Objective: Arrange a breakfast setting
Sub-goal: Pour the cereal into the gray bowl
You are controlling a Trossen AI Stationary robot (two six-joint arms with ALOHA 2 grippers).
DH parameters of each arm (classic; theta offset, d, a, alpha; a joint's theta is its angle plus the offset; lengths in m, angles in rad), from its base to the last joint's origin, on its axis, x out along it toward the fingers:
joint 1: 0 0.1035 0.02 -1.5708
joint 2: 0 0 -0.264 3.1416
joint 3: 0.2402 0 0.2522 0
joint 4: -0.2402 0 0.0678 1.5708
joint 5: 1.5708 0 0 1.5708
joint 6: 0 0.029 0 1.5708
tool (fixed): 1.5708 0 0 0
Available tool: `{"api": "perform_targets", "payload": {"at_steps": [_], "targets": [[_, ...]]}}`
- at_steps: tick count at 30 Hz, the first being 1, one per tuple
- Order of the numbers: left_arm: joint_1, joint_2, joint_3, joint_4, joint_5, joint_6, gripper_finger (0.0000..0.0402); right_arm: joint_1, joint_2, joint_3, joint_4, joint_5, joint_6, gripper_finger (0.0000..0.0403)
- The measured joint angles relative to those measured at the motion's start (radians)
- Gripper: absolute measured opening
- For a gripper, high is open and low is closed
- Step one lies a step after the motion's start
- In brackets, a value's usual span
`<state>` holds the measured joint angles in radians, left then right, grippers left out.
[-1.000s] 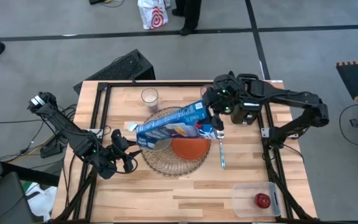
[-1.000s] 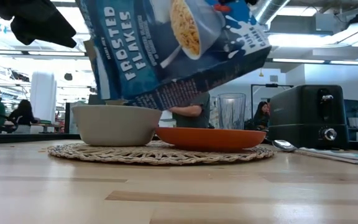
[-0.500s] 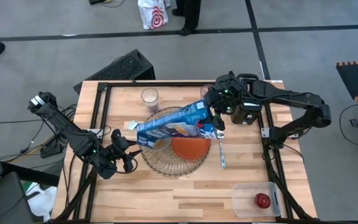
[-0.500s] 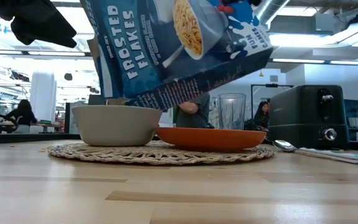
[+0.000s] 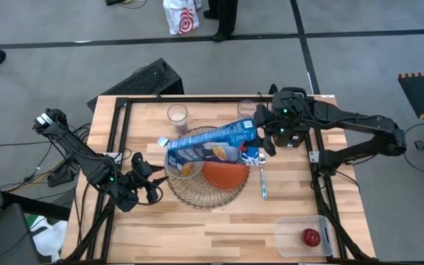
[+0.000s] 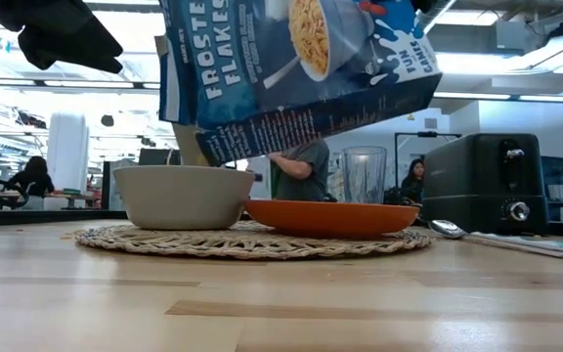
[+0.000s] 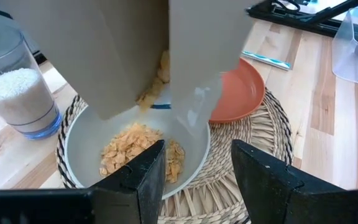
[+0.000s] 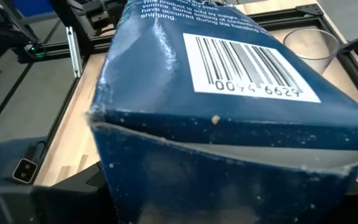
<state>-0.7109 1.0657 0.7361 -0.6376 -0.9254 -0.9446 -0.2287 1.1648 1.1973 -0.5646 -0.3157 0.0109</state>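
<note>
A blue-white cereal box [image 5: 210,143] hangs tilted over the grey bowl [image 7: 135,152], its open flaps [image 7: 166,56] low above the flakes in the bowl. My right gripper [image 5: 260,142] is shut on the box's other end. The bowl and the orange plate [image 5: 224,175] rest on the round woven mat [image 5: 206,193]. A metal spoon [image 5: 263,180] lies on the table right of the mat. My left gripper [image 7: 197,180] hovers open by the mat's left edge and points at the bowl. One glass [image 5: 177,114] holds something white; another glass [image 5: 246,108] stands empty. My right gripper holds the cereal box by its closed bottom end [image 8: 229,134], coming from the table's right and slanting down. The box fills the right wrist view and hides the fingers. The box is lifted clear, with its open end [image 6: 198,142] tipped down over the bowl.
A black toaster [image 6: 497,181] stands at the far right under my right arm. A clear tub [image 5: 302,235] with a red apple [image 5: 311,237] sits at the near right corner. People show in the room beyond the table.
My right gripper has moved toward the table's right edge with the cereal box. The box's open end has drawn back a little but still hangs over the bowl, and the flakes in the bowl now show from above.
</note>
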Motion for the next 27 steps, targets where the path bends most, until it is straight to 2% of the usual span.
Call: {"api": "perform_targets", "payload": {"at_steps": [11, 16, 21, 27], "targets": [[0.0, 0.0, 0.0, 0.0, -0.003, -0.006, 0.0169, -0.001, 0.033, 0.001, 0.03, -0.011, -0.003, 0.0306], [0.0, 0.0, 0.0, 0.0, -0.003, -0.004, 0.0169, 0.008, 0.071, 0.082, -0.005, -0.015, -0.004, 0.0306], [0.0, 0.0, 0.0, 0.0, 0.005, 0.001, 0.0169, 0.007, 0.148, 0.173, -0.144, -0.017, -0.012, 0.0306], [0.0, 0.0, 0.0, -0.004, 0.03, 0.001, 0.0169, 0.019, 0.205, 0.227, -0.155, -0.01, -0.019, 0.0305]]}}
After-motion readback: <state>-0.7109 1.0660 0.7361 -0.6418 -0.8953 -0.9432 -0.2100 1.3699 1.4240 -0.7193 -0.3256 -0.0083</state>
